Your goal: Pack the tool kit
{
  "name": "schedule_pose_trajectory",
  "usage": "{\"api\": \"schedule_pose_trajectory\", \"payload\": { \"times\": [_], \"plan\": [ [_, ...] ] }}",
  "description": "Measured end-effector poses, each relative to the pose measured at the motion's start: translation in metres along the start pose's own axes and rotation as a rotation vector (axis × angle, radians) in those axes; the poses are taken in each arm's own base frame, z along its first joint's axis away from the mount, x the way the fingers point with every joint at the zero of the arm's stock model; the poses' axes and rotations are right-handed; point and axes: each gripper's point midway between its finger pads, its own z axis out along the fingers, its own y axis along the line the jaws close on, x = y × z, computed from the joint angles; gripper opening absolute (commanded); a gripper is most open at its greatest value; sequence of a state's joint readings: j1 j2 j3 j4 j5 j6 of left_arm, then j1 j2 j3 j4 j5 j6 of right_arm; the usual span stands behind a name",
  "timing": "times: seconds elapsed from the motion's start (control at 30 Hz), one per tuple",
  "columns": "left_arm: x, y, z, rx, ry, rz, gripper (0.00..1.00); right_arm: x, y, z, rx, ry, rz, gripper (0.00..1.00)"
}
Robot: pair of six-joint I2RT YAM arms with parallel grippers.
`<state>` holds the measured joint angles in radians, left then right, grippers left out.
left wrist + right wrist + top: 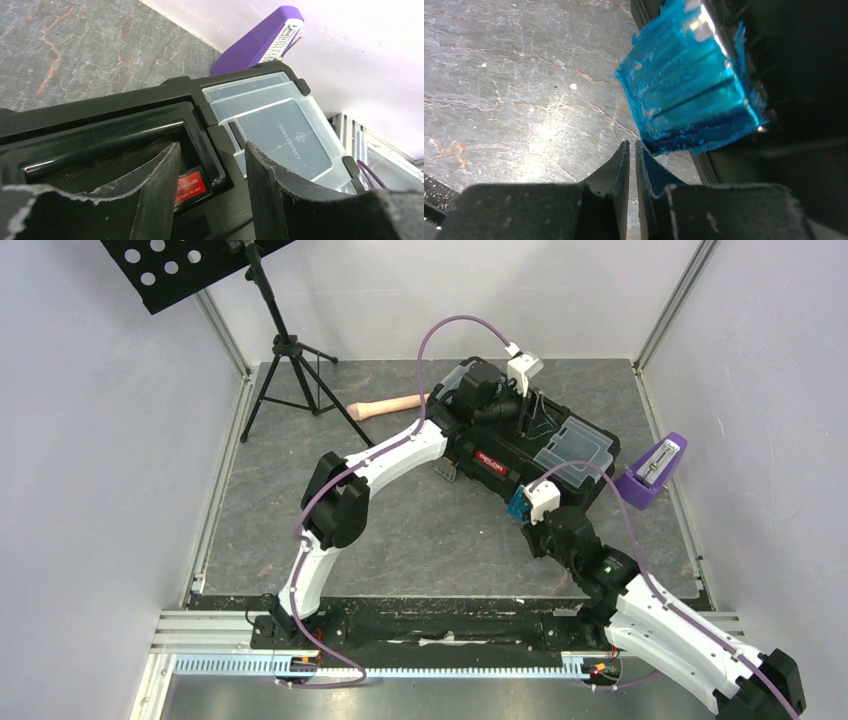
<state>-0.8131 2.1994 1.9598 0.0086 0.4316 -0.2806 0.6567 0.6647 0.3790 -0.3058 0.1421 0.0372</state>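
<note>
Toolbox (520, 455) sits slanted at the far right-centre of the table (400, 530). Its right corner is near the purple stapler-like thing (652, 470) by the right wall, so that side is tight; bare tabletop lies open along its near-left edge. My left gripper (211, 150) hangs over the box top by the handle recess, jaws parted, nothing between them. My right gripper (631, 145) is at the near corner, fingers pinched to a slit, empty, tips just beside the blue latch (689, 95). I count one toolbox, two clear lids (285, 132) showing, one blue latch, one beige handle (390, 405).
</note>
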Motion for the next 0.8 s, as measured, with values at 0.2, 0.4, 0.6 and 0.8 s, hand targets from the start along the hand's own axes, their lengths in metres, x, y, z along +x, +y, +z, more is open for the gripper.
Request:
{"api": "schedule_pose_trajectory", "payload": {
  "times": [0.2, 0.4, 0.6, 0.8],
  "plan": [
    [0.005, -0.003, 0.001, 0.032, -0.014, 0.011, 0.57, 0.022, -0.005, 0.011, 0.062, -0.051, 0.124, 0.05],
    [0.009, -0.008, -0.003, 0.054, -0.026, 0.02, 0.57, 0.039, -0.019, 0.019, 0.149, -0.114, 0.217, 0.03],
    [0.01, -0.01, -0.005, 0.057, -0.034, 0.026, 0.57, 0.033, -0.009, 0.023, 0.092, -0.159, 0.266, 0.04],
    [0.009, -0.01, -0.005, 0.046, -0.028, 0.022, 0.57, 0.037, 0.013, 0.015, -0.009, -0.064, 0.331, 0.07]
  ]
}}
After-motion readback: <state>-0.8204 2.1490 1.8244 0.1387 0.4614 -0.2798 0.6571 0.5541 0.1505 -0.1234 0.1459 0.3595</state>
